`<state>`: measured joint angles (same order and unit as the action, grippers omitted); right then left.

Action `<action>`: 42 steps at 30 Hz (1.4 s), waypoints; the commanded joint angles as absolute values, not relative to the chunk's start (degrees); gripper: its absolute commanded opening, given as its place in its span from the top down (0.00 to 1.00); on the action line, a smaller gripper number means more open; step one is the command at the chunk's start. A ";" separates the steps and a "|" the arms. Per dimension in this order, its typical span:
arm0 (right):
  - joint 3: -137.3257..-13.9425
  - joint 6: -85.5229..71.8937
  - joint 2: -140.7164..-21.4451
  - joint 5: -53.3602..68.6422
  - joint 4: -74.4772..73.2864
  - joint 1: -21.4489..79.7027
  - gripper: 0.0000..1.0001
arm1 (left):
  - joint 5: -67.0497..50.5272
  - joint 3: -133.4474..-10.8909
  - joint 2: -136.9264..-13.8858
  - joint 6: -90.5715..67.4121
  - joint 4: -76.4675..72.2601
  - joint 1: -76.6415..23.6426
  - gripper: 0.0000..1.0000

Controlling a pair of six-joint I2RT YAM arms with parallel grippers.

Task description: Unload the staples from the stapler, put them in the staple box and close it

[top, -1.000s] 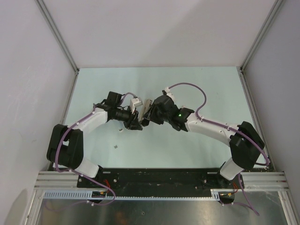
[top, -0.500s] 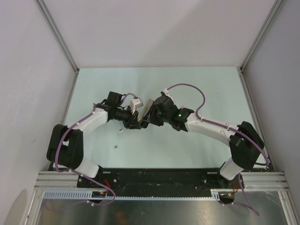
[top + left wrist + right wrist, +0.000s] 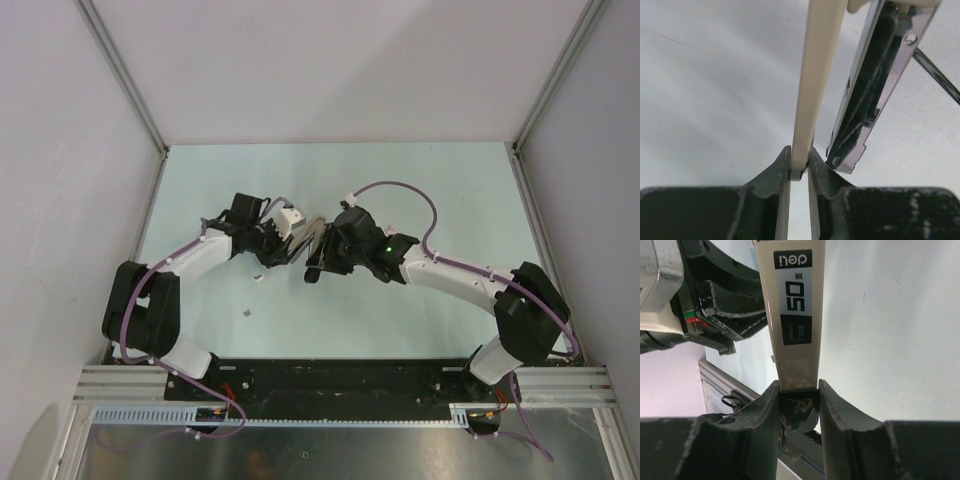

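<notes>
Stapler (image 3: 314, 238) is held off the table (image 3: 420, 190) between the two arms, splayed open. The left gripper (image 3: 800, 167) is closed almost fully on the thin edge of the pale beige base (image 3: 816, 75), pinched right at its fingertips. The chrome magazine rail (image 3: 867, 100) swings away just to one side of those tips, untouched by them. The right gripper (image 3: 799, 399) is closed at a wider gap around the dark end of the body, and the labelled beige top runs straight out past its tips toward the left gripper. No staples show in the open channel (it is dark, and I cannot tell whether it is loaded). My worry is the left grip. So little of the base sits between the tips that a twist or extra pull from the right arm could slip it free and let the stapler snap shut. Overspreading could also strain the hinge, and any strips that drop may scatter across the table.
</notes>
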<state>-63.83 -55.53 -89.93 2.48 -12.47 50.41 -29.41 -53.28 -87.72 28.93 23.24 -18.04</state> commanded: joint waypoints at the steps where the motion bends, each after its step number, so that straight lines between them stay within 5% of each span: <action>1: -63.47 -49.73 -87.26 4.42 -15.03 49.90 1.00 | -23.37 -57.43 -87.49 33.40 16.63 -18.47 0.94; 17: -59.43 -35.22 -84.22 4.63 -19.23 46.77 1.00 | -7.79 -49.64 -84.25 43.22 1.18 -25.60 0.94; 42: -52.56 -30.35 -79.98 4.98 -19.25 46.34 1.00 | 9.19 -26.79 -87.63 74.73 -42.64 -34.44 0.94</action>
